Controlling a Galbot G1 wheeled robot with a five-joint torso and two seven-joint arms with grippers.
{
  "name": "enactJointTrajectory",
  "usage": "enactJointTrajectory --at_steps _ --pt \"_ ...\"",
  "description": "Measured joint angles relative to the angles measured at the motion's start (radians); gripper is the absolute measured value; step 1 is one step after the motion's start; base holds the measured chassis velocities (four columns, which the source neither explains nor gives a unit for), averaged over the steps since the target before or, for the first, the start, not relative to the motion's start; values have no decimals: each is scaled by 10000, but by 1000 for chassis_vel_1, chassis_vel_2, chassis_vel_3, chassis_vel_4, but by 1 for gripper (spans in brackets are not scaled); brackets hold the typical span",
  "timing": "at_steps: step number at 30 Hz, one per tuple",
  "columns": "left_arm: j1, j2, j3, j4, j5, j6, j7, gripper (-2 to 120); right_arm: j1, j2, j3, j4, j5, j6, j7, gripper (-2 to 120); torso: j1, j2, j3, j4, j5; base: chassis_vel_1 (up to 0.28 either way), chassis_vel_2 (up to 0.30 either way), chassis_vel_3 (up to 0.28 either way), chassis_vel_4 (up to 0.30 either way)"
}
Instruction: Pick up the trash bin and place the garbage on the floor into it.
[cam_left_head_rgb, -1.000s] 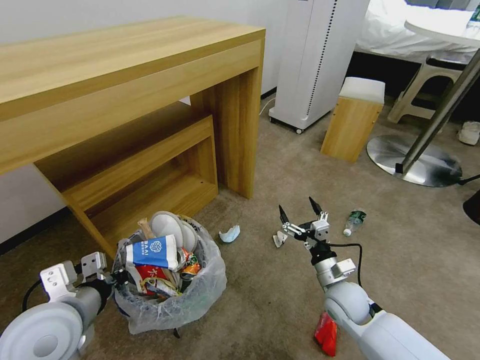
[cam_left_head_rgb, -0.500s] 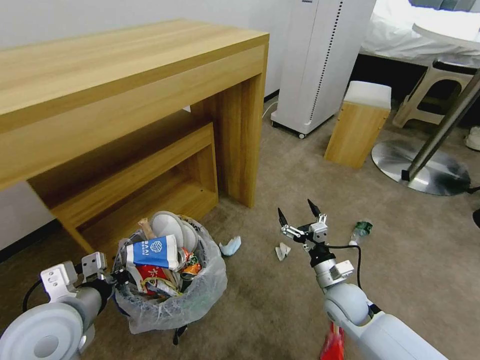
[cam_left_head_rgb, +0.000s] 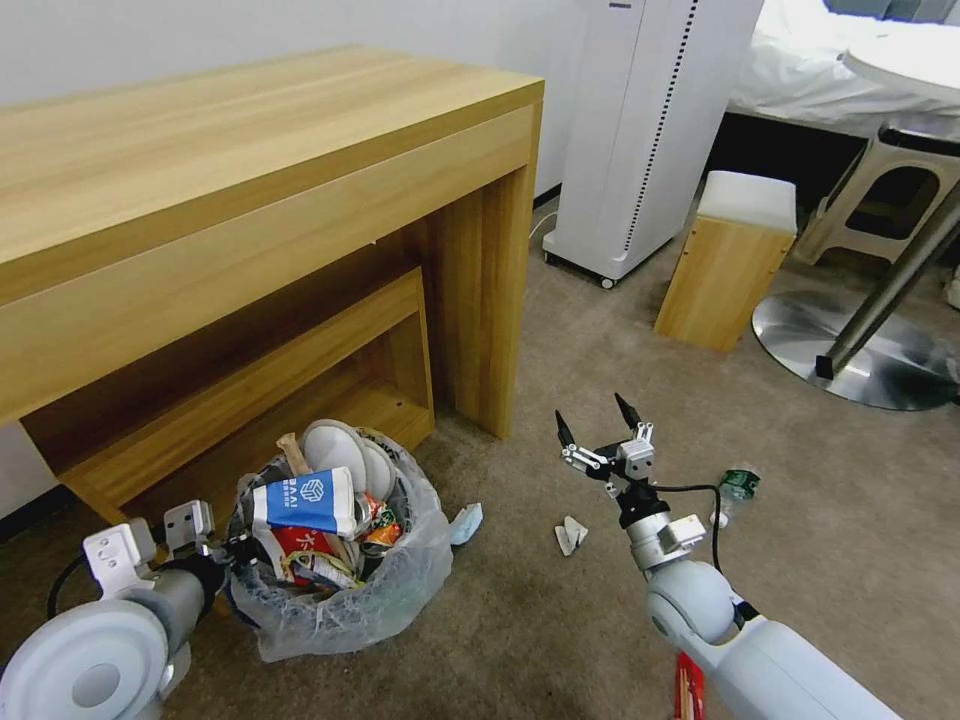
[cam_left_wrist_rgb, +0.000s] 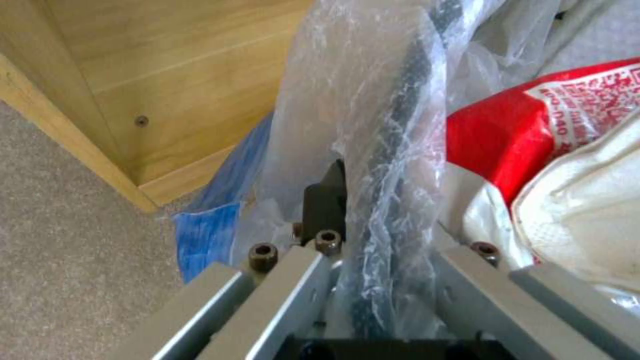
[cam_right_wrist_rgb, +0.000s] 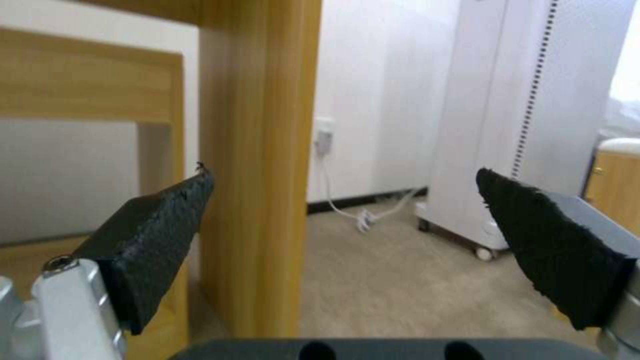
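The bin (cam_left_head_rgb: 340, 590) sat low at the robot's left, in front of the desk's (cam_left_head_rgb: 250, 190) lower shelf, its clear bag (cam_left_head_rgb: 400, 590) bulging over the rim. It was heaped with litter: a blue-and-white carton (cam_left_head_rgb: 305, 500) on top, white slippers (cam_left_head_rgb: 335, 450) behind it, a wooden stick (cam_left_head_rgb: 292, 452) poking up, and red and orange wrappers (cam_left_head_rgb: 315, 560) underneath. The left gripper (cam_left_head_rgb: 235, 555) was at the bin's near-left edge, clamped shut on the rim; the left wrist view showed the dark rim (cam_left_wrist_rgb: 393, 150) wrapped in plastic running between its fingers, one black finger (cam_left_wrist_rgb: 325, 205) pressed against the outside, with a red wrapper (cam_left_wrist_rgb: 493, 145) just inside the bin. The right gripper (cam_left_head_rgb: 597, 428) hung in the air out in front, jaws spread wide and holding nothing; its two black fingertips (cam_right_wrist_rgb: 160, 225) framed the desk leg (cam_right_wrist_rgb: 257, 165) and the white appliance (cam_right_wrist_rgb: 533, 115) beyond. On the carpet (cam_left_head_rgb: 520, 620) a few pieces lay loose: a pale blue-white scrap (cam_left_head_rgb: 466, 522) touching the bag's right side, a small white wad (cam_left_head_rgb: 570, 535) just below the right gripper, a green-labelled bottle (cam_left_head_rgb: 735, 488) further right beside the right arm's wrist, and a red wrapper (cam_left_head_rgb: 688, 690) at the bottom edge, partly hidden by that arm.
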Motion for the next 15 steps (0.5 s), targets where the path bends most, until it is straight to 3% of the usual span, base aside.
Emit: enactJointTrajectory --at_steps 15 --pt "104 -35 -20 -33 44 15 -40 0 -128 -19 154 -47 -894 -529 277 100 0 0 2 0 0 0 0 0 0"
